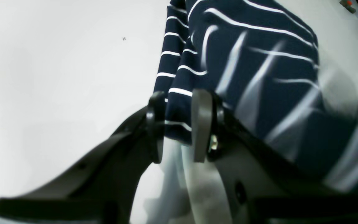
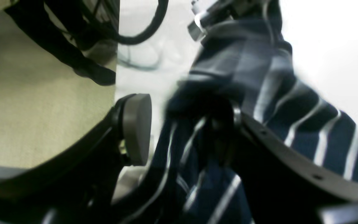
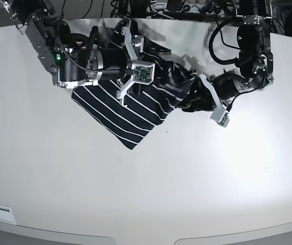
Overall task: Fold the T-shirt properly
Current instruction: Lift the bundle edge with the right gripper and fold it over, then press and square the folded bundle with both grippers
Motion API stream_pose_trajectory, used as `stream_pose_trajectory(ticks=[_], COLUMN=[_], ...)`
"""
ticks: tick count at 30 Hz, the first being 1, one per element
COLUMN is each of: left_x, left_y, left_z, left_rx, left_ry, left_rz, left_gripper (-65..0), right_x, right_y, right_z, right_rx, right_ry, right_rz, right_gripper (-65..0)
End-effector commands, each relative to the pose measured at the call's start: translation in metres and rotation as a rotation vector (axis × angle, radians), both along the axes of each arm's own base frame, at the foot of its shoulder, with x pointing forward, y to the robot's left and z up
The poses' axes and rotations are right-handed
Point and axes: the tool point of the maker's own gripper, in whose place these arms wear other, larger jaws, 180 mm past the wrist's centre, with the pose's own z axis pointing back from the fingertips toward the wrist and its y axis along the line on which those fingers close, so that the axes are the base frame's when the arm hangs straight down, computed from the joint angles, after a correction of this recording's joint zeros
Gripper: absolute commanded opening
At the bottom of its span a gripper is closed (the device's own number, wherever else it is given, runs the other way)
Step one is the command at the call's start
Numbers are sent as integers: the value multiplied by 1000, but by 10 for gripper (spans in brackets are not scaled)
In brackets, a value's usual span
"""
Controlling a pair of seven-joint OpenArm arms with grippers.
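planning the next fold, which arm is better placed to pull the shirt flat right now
Left, probably. The left pincer has a hem of the T-shirt between nearly closed pads. The right pincer stands open, with cloth bunched between its fingers.

Obscured and unclear regions, three views

I can't read the T-shirt (image 1: 259, 81) stripes at right of the left wrist view: smeared. In the right wrist view, cloth hides one pad of the right gripper (image 2: 185, 130), upper centre blurred. In the base view, arms cover the garment's top; left gripper (image 3: 194, 99) closure unreadable there.
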Motion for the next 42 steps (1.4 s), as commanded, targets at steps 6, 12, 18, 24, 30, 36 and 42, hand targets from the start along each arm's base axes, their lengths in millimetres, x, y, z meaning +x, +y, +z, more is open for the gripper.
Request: stream_pose_trajectory(ticks=[6,12,18,24,30,36,42], left_x=[12,26,3,-43,-84,-112,-99], left_y=[1,10,-22,-101,-162,-180,-134], left_z=[21,76,86,60,42,1,-30], left_rx=[-36,-204,-313,-246,-182,30,225], left_ry=[-74,-155,-96,-20,-30,-36,-76], left_rz=[9,26,-116,-377,-537,-622,-600], left_gripper=[-488,-650,-650,-650,-650,-650,-650], right_x=[-13,37,117,158,208,236,226], right_y=[12,4,-32,-42,-46,-58,-82], right_z=[4,14,47,26,-14,-68,-92], right_rx=[15,-31,10,-34,-104,-180,-254], right_ry=[-26,-239,-397,-389,-292,-134,-51], right_rz=[60,-43,-411,-409,-386,-429,-449], right_gripper=[-325,-513,-650,-650,-650,-650,-650])
